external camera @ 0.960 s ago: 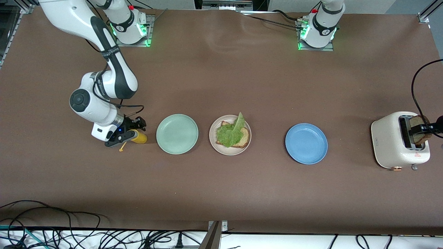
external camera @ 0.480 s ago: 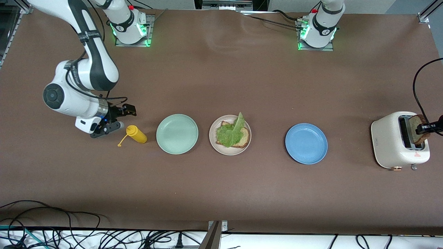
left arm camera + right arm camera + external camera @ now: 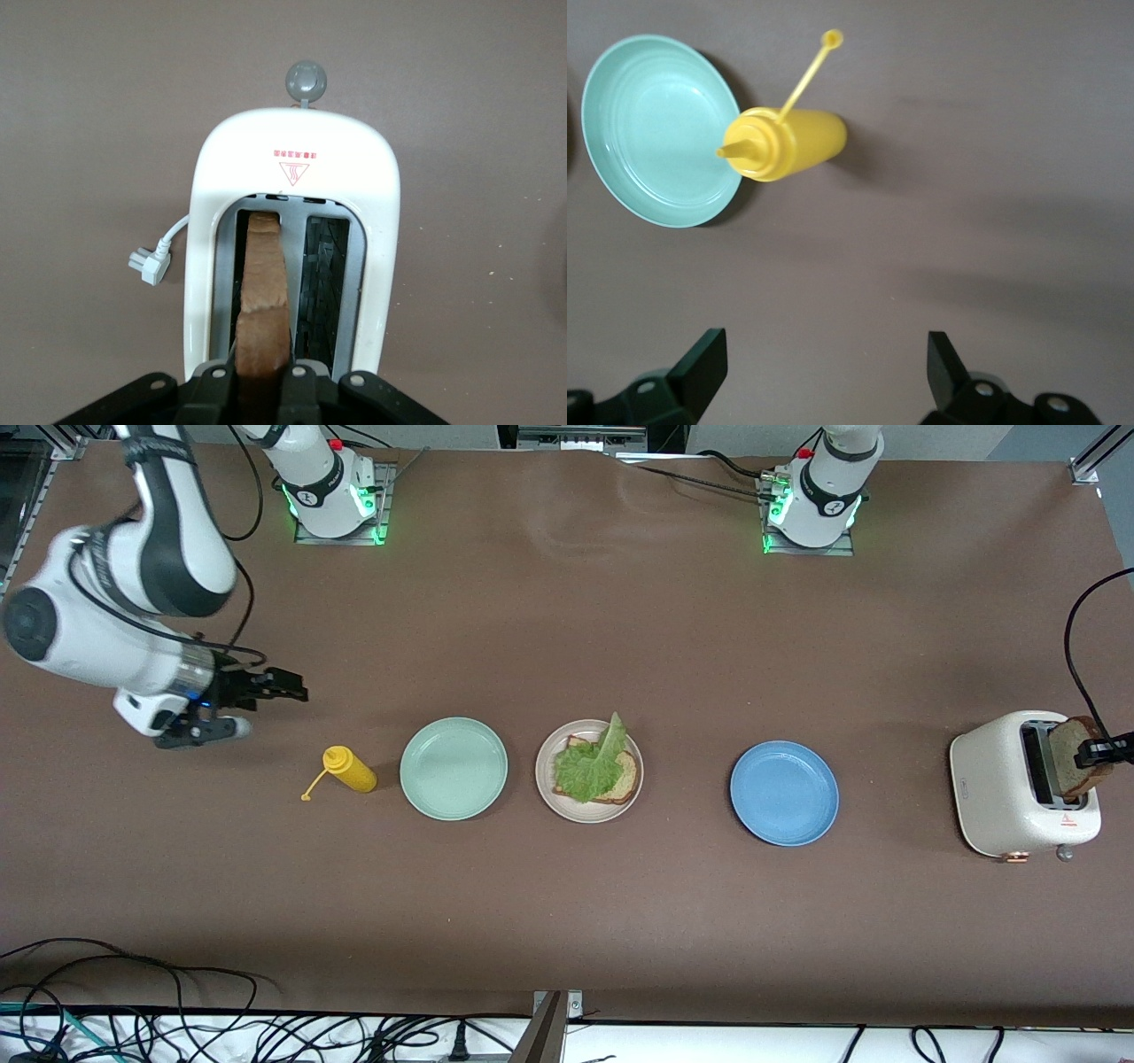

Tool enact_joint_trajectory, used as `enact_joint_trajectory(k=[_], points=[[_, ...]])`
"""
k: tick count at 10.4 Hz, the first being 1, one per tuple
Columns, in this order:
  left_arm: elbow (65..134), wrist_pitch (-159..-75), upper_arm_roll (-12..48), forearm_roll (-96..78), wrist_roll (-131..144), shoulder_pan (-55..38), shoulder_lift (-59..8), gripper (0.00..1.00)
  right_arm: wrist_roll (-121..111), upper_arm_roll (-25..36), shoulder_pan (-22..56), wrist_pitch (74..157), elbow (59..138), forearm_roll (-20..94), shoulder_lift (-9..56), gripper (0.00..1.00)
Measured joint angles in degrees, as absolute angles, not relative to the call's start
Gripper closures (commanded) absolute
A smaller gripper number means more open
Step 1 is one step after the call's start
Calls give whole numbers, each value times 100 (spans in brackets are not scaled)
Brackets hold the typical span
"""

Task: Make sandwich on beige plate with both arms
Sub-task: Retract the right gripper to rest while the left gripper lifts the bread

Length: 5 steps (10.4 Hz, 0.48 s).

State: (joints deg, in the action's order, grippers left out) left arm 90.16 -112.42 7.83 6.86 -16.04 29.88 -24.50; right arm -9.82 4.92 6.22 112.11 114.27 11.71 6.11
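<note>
On the beige plate (image 3: 547,797) lies a slice of brown bread (image 3: 627,781) with a ruffled green lettuce leaf (image 3: 589,766) on top. At the left arm's end of the table, a second bread slice (image 3: 1067,766) stands partly out of a slot of the cream toaster (image 3: 1001,788). My left gripper (image 3: 1099,753) is shut on its upper edge. The left wrist view shows that slice (image 3: 264,292) edge-on between the left gripper's (image 3: 263,376) fingers, over the toaster (image 3: 292,168). My right gripper (image 3: 261,707) hangs open and empty over bare table at the right arm's end.
A yellow squeeze bottle (image 3: 353,772) with its cap dangling stands beside a mint-green plate (image 3: 454,768), and both show in the right wrist view (image 3: 788,142) (image 3: 647,133). A blue plate (image 3: 784,793) lies between the beige plate and the toaster. The toaster's plug (image 3: 146,264) lies loose beside it.
My right gripper has drawn back from the yellow bottle toward the right arm's end of the table, still open. My left gripper has closed on the bread slice, which stands slightly higher.
</note>
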Motion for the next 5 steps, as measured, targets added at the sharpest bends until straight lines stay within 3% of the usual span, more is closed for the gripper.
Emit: enact_joint_trajectory(k=[5], points=[[8615,-10538,1007,686,-1604,2851,-2008,100,-399,75,-76,10414,10632,93,22,0]])
